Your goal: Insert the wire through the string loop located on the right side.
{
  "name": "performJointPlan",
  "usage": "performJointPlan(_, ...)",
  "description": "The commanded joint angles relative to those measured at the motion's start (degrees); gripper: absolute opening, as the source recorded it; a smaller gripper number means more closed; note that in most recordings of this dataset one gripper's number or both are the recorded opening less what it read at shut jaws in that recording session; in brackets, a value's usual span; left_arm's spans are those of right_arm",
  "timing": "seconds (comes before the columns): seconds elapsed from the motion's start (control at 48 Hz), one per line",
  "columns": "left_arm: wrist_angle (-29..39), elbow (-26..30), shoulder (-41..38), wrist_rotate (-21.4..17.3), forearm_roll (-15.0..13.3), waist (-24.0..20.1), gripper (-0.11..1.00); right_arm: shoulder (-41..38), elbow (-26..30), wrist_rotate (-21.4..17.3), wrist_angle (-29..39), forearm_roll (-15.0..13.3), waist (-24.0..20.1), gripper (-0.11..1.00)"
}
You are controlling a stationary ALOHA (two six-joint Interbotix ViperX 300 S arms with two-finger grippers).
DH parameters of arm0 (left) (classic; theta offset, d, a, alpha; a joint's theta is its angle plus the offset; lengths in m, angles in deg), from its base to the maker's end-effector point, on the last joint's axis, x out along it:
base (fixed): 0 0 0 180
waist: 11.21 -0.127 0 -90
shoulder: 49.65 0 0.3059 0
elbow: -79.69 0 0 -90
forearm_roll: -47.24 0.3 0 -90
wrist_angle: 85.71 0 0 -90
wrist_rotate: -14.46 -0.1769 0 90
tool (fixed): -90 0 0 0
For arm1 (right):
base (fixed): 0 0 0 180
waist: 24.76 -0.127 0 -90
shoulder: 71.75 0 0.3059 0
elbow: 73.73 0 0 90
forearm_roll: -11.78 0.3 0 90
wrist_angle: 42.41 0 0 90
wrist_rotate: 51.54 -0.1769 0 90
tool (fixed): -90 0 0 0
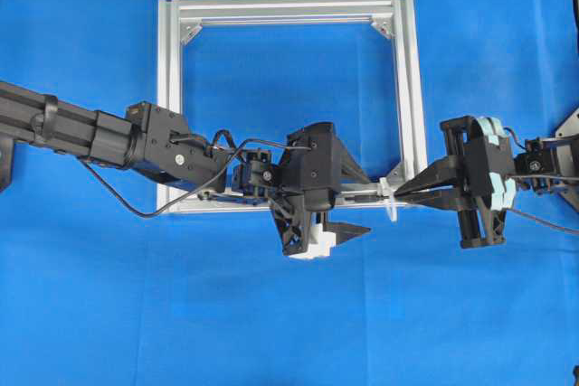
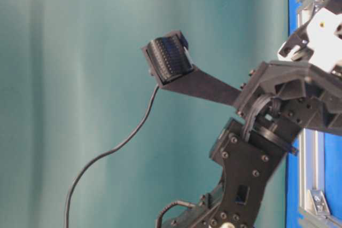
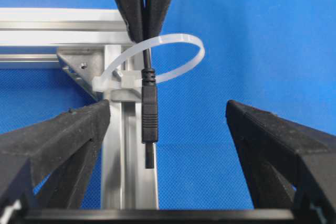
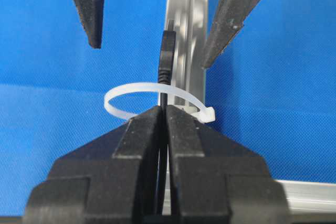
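Observation:
The whitish string loop [image 3: 178, 43] stands at the silver frame's corner [image 3: 118, 129]. The black wire [image 3: 148, 56] runs through the string loop, and its plug [image 3: 149, 114] hangs on my left gripper's side. My right gripper [image 4: 163, 109] is shut on the wire just behind the string loop [image 4: 128, 90], with the plug [image 4: 167, 56] beyond it. My left gripper [image 3: 168, 106] is open, one finger on each side of the plug and not touching it. Overhead, the left gripper [image 1: 369, 203] and the right gripper [image 1: 400, 194] face each other across the string loop [image 1: 391, 203].
The square aluminium frame [image 1: 289, 8] lies on blue cloth [image 1: 136, 314], with its right post [image 1: 412, 88] just behind both grippers. Thin black arm cables [image 1: 118, 196] trail on the left. The left arm's body [image 2: 251, 169] stands close to the frame rail [image 2: 312, 158].

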Motion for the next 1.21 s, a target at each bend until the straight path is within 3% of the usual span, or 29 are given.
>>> performJointPlan(0.0, -0.3, 0.5, 1.1, -0.1, 0.2, -0.1, 0.89, 0.4, 1.0, 0.0, -0.3, 0.1, 0.1, -0.03)
performJointPlan(0.334, 0.4, 1.1, 1.1, 0.1, 0.2, 0.1, 0.83, 0.4, 1.0, 0.1, -0.4, 0.1, 0.1, -0.03)
performJointPlan(0.417, 0.5, 1.3, 1.0, 0.1, 0.3, 0.2, 0.68, 0.4, 1.1, 0.1, -0.3, 0.1, 0.1, -0.03)
performJointPlan(0.563, 0.6, 1.5, 0.9, -0.5, 0.2, 0.1, 0.23, 0.4, 1.1, 0.1, -0.3, -0.2, -0.1, -0.03)
performJointPlan(0.647, 0.6, 1.6, 0.9, -0.3, 0.3, 0.1, 0.08, 0.4, 1.1, 0.2, -0.3, -0.4, -0.4, -0.03)
performJointPlan(1.001, 0.6, 1.7, 0.9, 0.1, 0.2, 0.1, 0.08, 0.4, 1.3, 0.1, -0.3, -0.4, -0.4, 0.01)
performJointPlan(1.084, 0.6, 1.7, 0.9, 0.1, 0.2, 0.1, 0.08, 0.4, 1.3, 0.1, -0.4, -0.3, -0.4, 0.13)
performJointPlan(1.189, 0.6, 1.5, 1.0, 0.1, 0.2, 0.1, 0.08, 0.4, 1.3, 0.1, -0.4, 0.0, -0.4, 0.43)
